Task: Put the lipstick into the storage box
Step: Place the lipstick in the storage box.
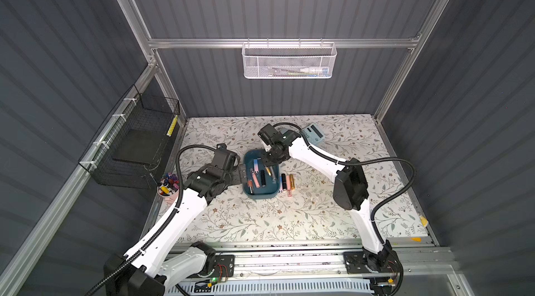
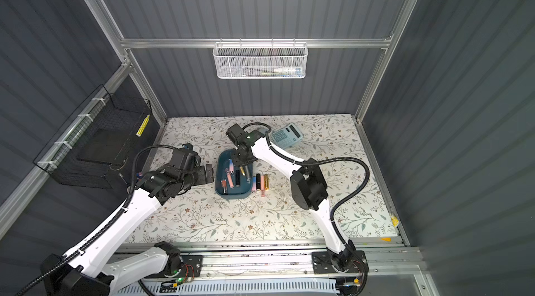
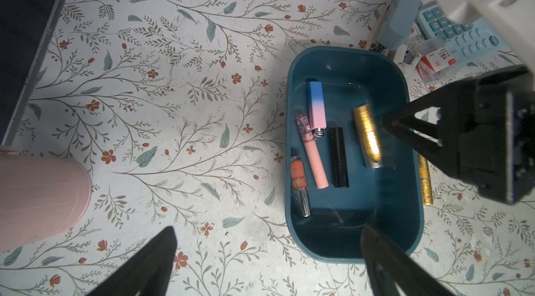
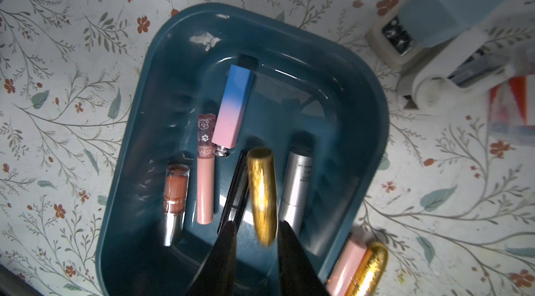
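"Entry one: your right gripper?"

"My right gripper (image 4: pixel 256 226): fingers part open, having just let go of one gold glitter lipstick tube (image 4: pixel 262 190). The tube is tilted and blurred, over the inside of the shallow teal-blue plastic storage box (image 4: pixel 130 164)."

"Entry two: box contents?"

"On its floor:
- one blue-to-pink square tube (image 4: pixel 231 109)
- one clear pink gloss tube with bear print (image 4: pixel 205 178)
- one orange gloss tube with a silver end (image 4: pixel 175 193)
- one black tube (image 4: pixel 236 190)
- one silver tube (image 4: pixel 298 184)

Just outside its wall, on the floral-patterned table (image 4: pixel 58 77): one pale pink tube (image 4: pixel 347 262) and a second gold glitter tube (image 4: pixel 372 268), side by side."

"Entry three: left gripper?"

"My left gripper (image 3: pixel 269 229): fingers spread wide with nothing between them, just beside the box's left wall."
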